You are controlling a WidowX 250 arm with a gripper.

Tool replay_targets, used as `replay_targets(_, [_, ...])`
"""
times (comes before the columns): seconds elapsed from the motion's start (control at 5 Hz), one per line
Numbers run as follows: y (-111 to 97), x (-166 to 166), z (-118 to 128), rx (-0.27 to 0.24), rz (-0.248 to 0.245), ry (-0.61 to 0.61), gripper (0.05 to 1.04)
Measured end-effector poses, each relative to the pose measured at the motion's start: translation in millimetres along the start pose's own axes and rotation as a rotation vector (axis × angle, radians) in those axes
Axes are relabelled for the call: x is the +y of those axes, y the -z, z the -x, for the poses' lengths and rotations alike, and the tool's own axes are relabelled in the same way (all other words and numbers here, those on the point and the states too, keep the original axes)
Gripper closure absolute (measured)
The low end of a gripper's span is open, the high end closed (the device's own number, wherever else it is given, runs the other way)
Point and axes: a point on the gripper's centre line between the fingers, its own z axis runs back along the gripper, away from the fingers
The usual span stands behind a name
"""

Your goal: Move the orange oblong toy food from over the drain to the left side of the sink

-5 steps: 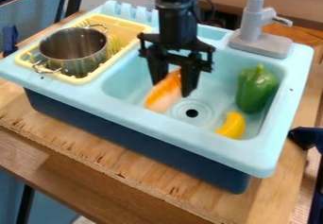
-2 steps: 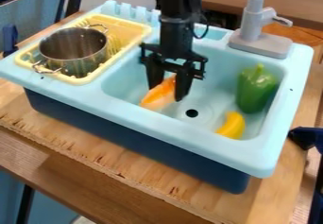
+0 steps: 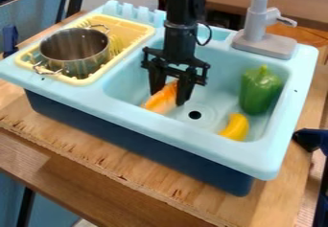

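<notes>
The black two-finger tool (image 3: pixel 168 98) hangs pointing down into the basin of a light-blue plastic sink (image 3: pixel 192 137) with a dark-blue lower body. It is grasping an orange-and-white, oblong toy piece (image 3: pixel 160 102), which sits between its two black fingers (image 3: pixel 184 89). They stand parted by about the piece's thickness, one on each side. The piece is tilted, its upper end between the fingers and its lower end sticking out down and to the left in the view, near the front wall of the basin. Whether its lower end touches the basin cannot be told.

Just beside the tool, down and to its right in the view, is the round black drain hole (image 3: pixel 194 115). Farther right of the tool, a yellow, curved, banana-like toy (image 3: pixel 236 127) lies in the basin close to the front wall. Above that, well apart from the tool, a green toy bell pepper (image 3: pixel 260 91) stands stem up near the right wall.

Beyond the tool to the upper right, a grey faucet (image 3: pixel 264 44) rises from the sink's back rim. Left of the tool, a pale-yellow plastic dish rack (image 3: pixel 133 26) holds a shiny metal pot (image 3: pixel 76 61) with two looped handles. The sink rests on a wooden desk (image 3: pixel 154 185) under the tool.
</notes>
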Motion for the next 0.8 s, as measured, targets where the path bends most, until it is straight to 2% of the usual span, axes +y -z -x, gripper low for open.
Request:
replay_targets(0.2, [-0.7,1.9,-1.7,0.015,-0.013,-0.002,0.393])
replay_targets(0.4, [-1.4,1.7,1.5,0.033,-0.015,-0.010,0.122])
replay_targets(0.6, [-37.0,-3.7,8.8,-0.042,-0.014,0.001,0.081])
replay_targets(0.8, [-83.1,-2.7,31.4,-0.133,-0.009,-0.016,0.084])
